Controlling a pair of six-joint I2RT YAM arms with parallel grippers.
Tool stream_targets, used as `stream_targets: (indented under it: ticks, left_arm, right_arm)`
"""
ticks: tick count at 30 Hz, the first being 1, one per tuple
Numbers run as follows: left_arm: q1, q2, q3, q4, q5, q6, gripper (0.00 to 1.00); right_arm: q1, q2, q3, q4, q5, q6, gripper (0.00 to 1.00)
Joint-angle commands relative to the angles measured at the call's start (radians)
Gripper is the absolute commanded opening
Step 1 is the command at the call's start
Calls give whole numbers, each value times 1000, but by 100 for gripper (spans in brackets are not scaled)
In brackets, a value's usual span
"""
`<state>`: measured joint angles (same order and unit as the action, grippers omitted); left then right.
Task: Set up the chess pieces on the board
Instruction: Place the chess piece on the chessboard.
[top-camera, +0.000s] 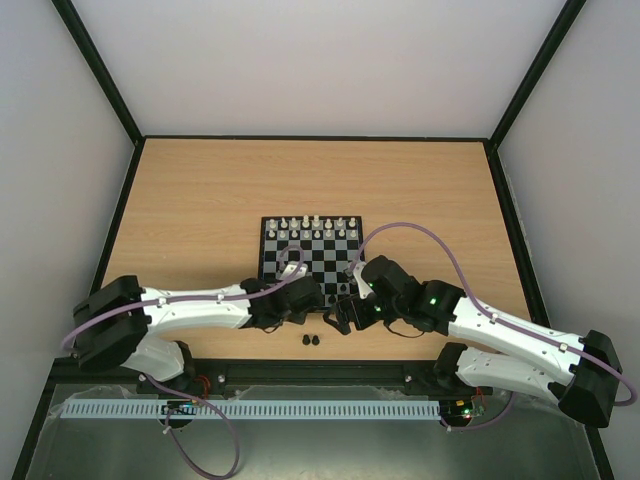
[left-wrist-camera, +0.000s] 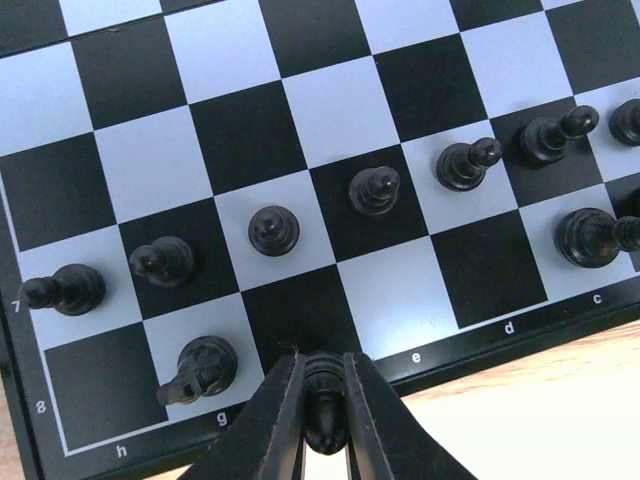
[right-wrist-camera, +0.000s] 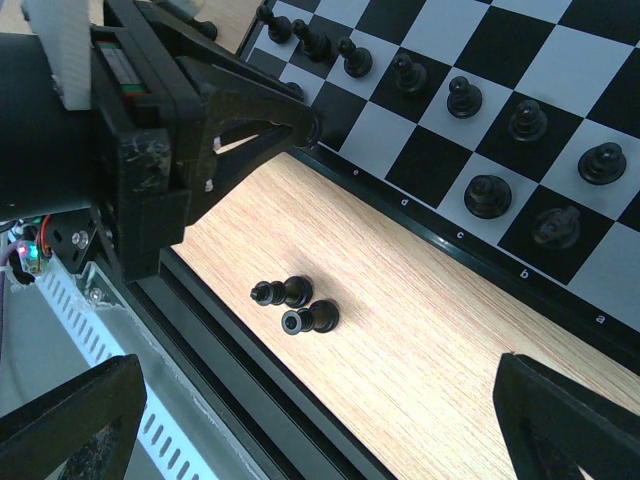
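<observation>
1. Nearest to me, the right pincer (right-wrist-camera: 318, 380) hangs over the bare tabletop (top-camera: 200, 200). Its fingers are spread wide apart with nothing between them.
2. Just ahead of it, two loose black pieces (right-wrist-camera: 297, 305) stand upright on the wood. They sit close against each other, between the tabletop's near edge and the frame of the board (left-wrist-camera: 250, 130).
3. At the board's near frame, the left pincer (left-wrist-camera: 322, 362) is closed tight on a single black piece (left-wrist-camera: 325, 410). The piece is held upright between the fingertips (left-wrist-camera: 285, 400).
4. That held piece is over the frame strip between the g and e labels, right at the edge of the nearest row. I cannot tell whether its base touches the board.
5. On the nearest row, one black piece (left-wrist-camera: 200, 368) stands on the g square. Another back-row piece (left-wrist-camera: 590, 237) stands on the c square.
6. One row further, a line of black pawns (left-wrist-camera: 375, 190) stands one to a square across the files.
7. The middle rows of the board are bare checks.
8. At the far side, the white pieces (top-camera: 315, 225) stand lined up along the last two rows, well apart from both pincers.
</observation>
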<state>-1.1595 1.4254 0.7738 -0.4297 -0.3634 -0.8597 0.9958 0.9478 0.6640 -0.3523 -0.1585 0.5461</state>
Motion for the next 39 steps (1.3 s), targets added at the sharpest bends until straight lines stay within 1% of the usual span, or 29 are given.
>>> stream_targets:
  ticks: [1, 16, 25, 39]
  left_arm:
    - [21, 25, 26, 41, 11, 48, 13]
    - [61, 63, 5, 97, 21, 75, 14]
    - [66, 91, 7, 100, 18, 77, 16]
    - [72, 110, 3, 105, 15, 74, 22]
  right_arm:
    - [-2, -7, -6, -1, -18, -8, 96]
    - [-1, -3, -7, 1, -21, -9, 96]
    - [-2, -4, -10, 3, -24, -11, 96]
    - [-2, -4, -11, 5, -30, -11, 96]
